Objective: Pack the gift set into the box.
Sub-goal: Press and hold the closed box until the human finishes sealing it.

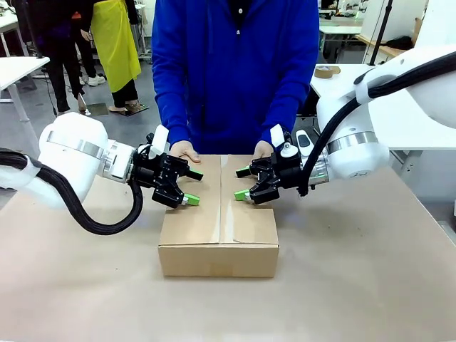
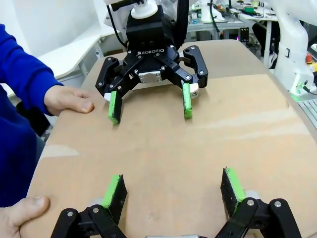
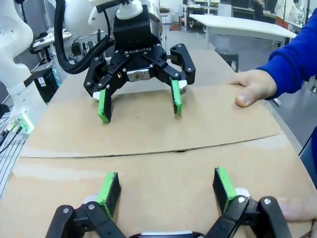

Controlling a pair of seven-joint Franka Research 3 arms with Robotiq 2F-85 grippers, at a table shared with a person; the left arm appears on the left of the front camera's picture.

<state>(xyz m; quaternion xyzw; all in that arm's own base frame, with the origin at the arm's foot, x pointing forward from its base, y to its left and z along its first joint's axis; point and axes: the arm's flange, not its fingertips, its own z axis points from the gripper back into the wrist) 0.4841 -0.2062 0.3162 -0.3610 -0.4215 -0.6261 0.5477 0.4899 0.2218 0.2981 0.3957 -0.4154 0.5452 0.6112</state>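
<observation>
Left of centre: we see our left hand (image 1: pixel 191 187) spread wide, holding nothing, over the left flap (image 1: pixel 192 221) | centre: the box (image 1: pixel 217 260) sits on the bench (image 1: pixel 356 285), flaps shut, a person's hands (image 1: pixel 184 149) on its far edge | right of centre: our right hand (image 1: pixel 242 183) wide open, empty, over the right flap (image 1: pixel 249 222).

Laboratory workroom: rows of white worktables (image 1: pixel 16 70), a roll of tape (image 1: pixel 326 71) on one, cluttered benches (image 2: pixel 223 17) behind, bare grey floor (image 1: pixel 43 121).

Tape roll (image 1: pixel 327 71) on white side table (image 1: pixel 340 85); brown tabletop (image 1: pixel 356 285) in foreground.
</observation>
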